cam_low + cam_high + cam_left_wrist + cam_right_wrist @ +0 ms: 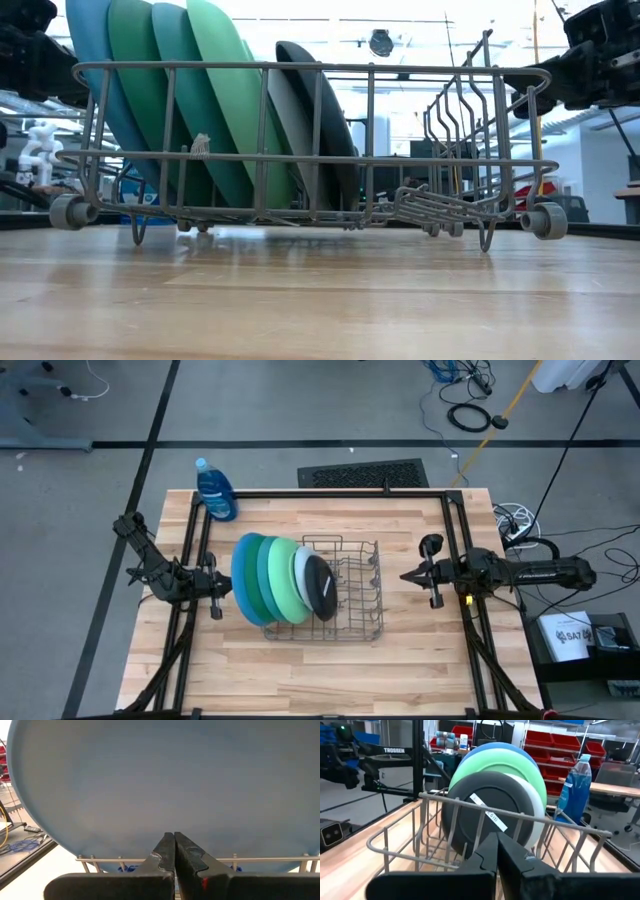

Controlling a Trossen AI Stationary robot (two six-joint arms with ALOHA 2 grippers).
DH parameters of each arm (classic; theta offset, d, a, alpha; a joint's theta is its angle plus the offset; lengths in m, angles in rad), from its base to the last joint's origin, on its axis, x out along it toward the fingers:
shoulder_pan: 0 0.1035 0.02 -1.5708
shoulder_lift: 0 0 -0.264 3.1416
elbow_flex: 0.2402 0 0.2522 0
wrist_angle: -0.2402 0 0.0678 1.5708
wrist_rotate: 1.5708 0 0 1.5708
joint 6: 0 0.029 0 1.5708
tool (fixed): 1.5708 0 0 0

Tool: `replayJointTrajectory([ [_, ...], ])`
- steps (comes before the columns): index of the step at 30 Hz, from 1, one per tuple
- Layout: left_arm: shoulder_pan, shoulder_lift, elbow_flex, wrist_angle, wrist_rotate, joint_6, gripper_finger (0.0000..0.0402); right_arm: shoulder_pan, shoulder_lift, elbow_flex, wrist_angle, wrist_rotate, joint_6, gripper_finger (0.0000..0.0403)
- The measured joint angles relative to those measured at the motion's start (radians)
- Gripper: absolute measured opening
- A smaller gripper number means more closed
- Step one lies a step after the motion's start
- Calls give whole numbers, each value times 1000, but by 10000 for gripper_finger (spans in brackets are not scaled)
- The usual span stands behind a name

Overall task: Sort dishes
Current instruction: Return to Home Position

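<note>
Six plates stand on edge in the left part of the grey wire rack (350, 595), leaning toward the right: large blue (243, 575), dark green (262, 580), teal, light green (283, 582), pale blue-white (302, 570) and small black (318, 587). In the low view they show as blue (92, 60), greens (170, 90) and black (320, 110). My left gripper (222, 587) is shut, just left of the blue plate (160, 780), level. My right gripper (406, 575) is shut, right of the rack, facing the black plate (485, 815).
A blue soap bottle (215, 490) stands at the table's far left. The right part of the rack (365, 585) holds no plates. Black frame rails (320, 493) run along the far edge and both sides. Bare wood (320, 670) lies near the front edge.
</note>
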Motion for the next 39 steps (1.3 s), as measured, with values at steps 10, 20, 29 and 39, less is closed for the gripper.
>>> replayJointTrajectory([
  [10, 0, 0, 0, -1, 0, 1, 0, -11, -194, 1, -202, 50, -39, 0],
  [20, 0, 0, 0, -1, 0, 1, 0, -18, -192, 2, -203, 56, 82, 6],
  [29, 0, 0, 0, -1, 0, 1, 0, -18, -192, 2, -203, 57, 78, 6],
  [39, 0, 0, 0, -1, 0, 1, 0, -18, -192, 2, -203, 57, 78, 6],
])
